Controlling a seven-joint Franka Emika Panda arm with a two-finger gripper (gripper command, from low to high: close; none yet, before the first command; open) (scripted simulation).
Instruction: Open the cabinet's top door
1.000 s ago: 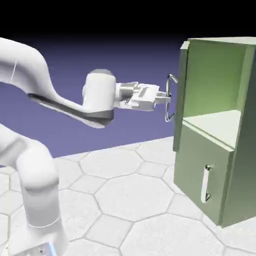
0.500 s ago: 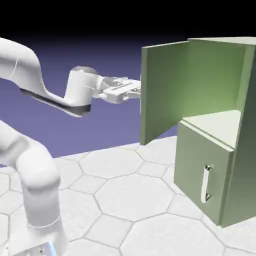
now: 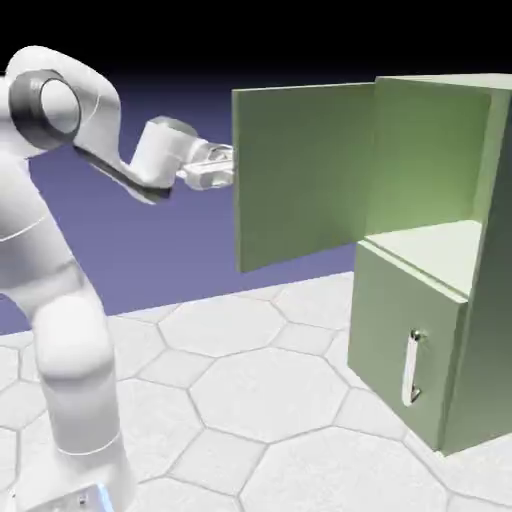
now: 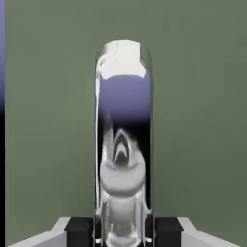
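The sage-green cabinet [image 3: 445,150] stands at the exterior view's right. Its top door [image 3: 300,175] is swung wide open to the left, its inner face toward the camera, and the upper compartment shows an empty shelf [image 3: 430,245]. My white hand [image 3: 195,165] reaches the door's outer edge from behind; the door hides the fingertips and the handle there. In the hand view the long silver handle [image 4: 123,120] stands upright against the green door panel [image 4: 202,120], and my gripper [image 4: 123,234] is shut on it, a dark finger [image 4: 79,229] on each side.
Below the open compartment the shorter lower panel [image 3: 400,350] is closed, with its short silver handle [image 3: 411,368]. The arm's base rises at the lower left of the white hex-tiled floor [image 3: 250,400].
The top door has swung from about edge-on to wide open toward the left. My hand has travelled left with the handle, and the arm has folded back toward its base.
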